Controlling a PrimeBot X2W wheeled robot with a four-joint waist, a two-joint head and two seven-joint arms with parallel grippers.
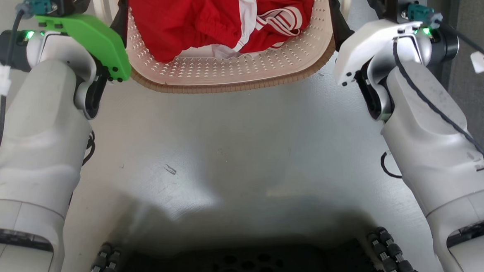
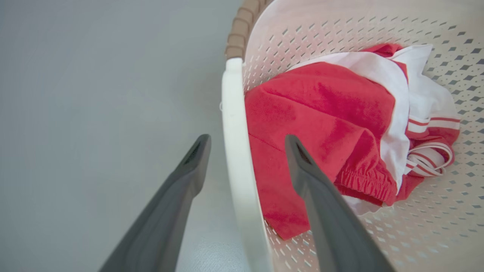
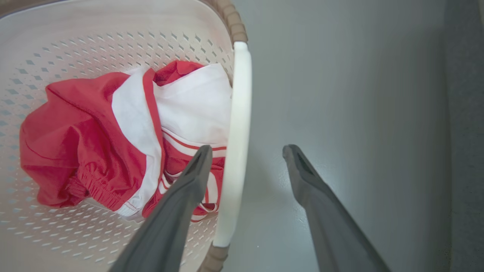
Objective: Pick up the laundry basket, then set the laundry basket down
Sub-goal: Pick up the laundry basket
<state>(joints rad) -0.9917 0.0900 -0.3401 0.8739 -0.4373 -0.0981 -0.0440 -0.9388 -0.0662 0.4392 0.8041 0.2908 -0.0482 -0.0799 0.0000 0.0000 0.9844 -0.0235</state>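
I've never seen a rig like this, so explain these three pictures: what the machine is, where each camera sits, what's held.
This is a wheeled robot with two arms. The head view looks down from its head: pale forearms at the sides, grey floor between. Ahead is the laundry basket with red-and-white clothing inside. The other two pictures come from cameras on the wrists, looking along each gripper's fingers. The left gripper and right gripper are both open, each straddling a white basket handle, so nothing is clamped yet.

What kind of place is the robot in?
Hard to say: indoors, maybe a home or test room. There is a smooth grey floor, a darker carpet-like strip beside it, and a basket holding red-and-white clothes.
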